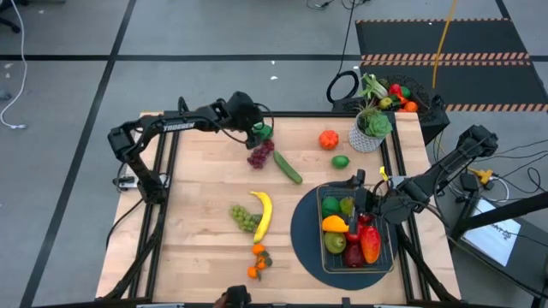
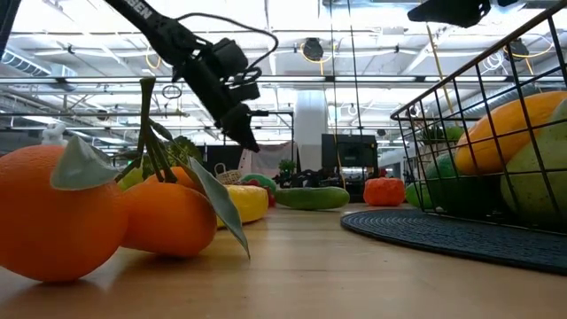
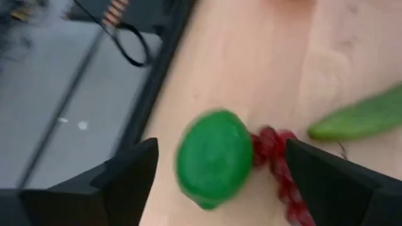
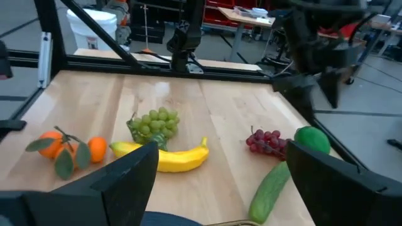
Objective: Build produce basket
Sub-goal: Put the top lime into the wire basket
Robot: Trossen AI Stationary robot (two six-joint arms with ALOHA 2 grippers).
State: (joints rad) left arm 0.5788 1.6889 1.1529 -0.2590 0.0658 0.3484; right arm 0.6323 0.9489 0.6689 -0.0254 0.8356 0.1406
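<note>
Oranges (image 2: 97, 213) on a leafy stem sit closest to the low camera, at the table's near edge, and from there the loose produce runs back and rightward across the wood. Farthest left of the working parts, the left gripper (image 1: 257, 130) hovers at the far side of the table with its fingers spread wide and nothing between them; a green lime (image 3: 213, 157) lies on the wood just under the gap, touching the purple grapes (image 1: 261, 154) beside it. Next to those grapes lies the cucumber (image 1: 288, 167), tilted on the table. Nearer the front are the green grapes (image 1: 244, 217) and the banana (image 1: 262, 214), side by side. Toward the far right, a small orange fruit (image 1: 329, 139) and another lime (image 1: 341, 161) rest apart from the rest, near a potted plant (image 1: 372, 128) that is no part of the job. On the right, the basket (image 1: 387, 257) stands on a dark round mat (image 1: 304, 235) and already holds several pieces, among them yellow, green and red ones. The right gripper (image 1: 366, 205) hangs over the basket, fingers apart and empty. By the look of it the task is roughly half done: several pieces are packed, but as many again remain loose on the wood, and the left gripper seems placed to take the lime under it.
</note>
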